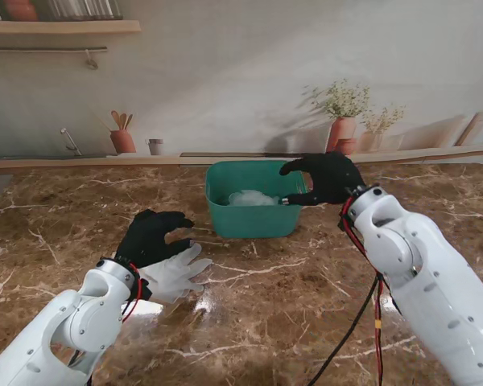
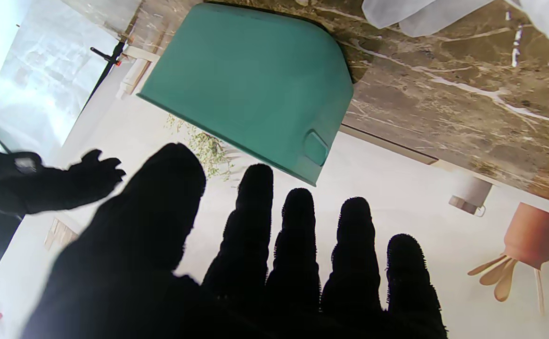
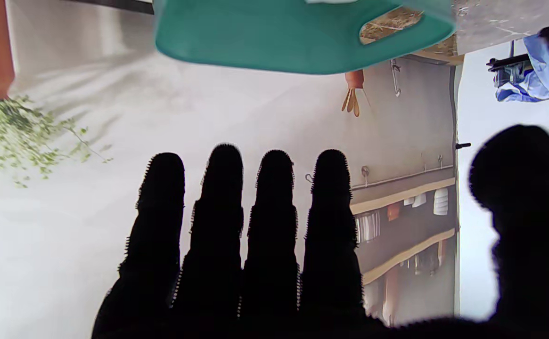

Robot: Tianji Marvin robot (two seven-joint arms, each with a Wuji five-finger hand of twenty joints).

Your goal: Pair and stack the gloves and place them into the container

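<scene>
A teal container [image 1: 252, 207] stands mid-table with a white glove [image 1: 252, 198] lying inside it. My right hand [image 1: 326, 178] hovers at the container's right rim, fingers spread and holding nothing; its wrist view shows the container's rim [image 3: 298, 42] beyond the fingers [image 3: 222, 221]. My left hand [image 1: 149, 236] hangs open above another white glove [image 1: 175, 273] that lies flat on the table, nearer to me than the container. In the left wrist view the container's wall [image 2: 250, 89] and the glove's fingertips [image 2: 415, 16] show past my spread fingers [image 2: 298, 245].
The brown marble table [image 1: 290, 297] runs back to a wooden ledge [image 1: 80, 163] along the wall. A black and red cable [image 1: 362, 314] hangs from my right arm over the table.
</scene>
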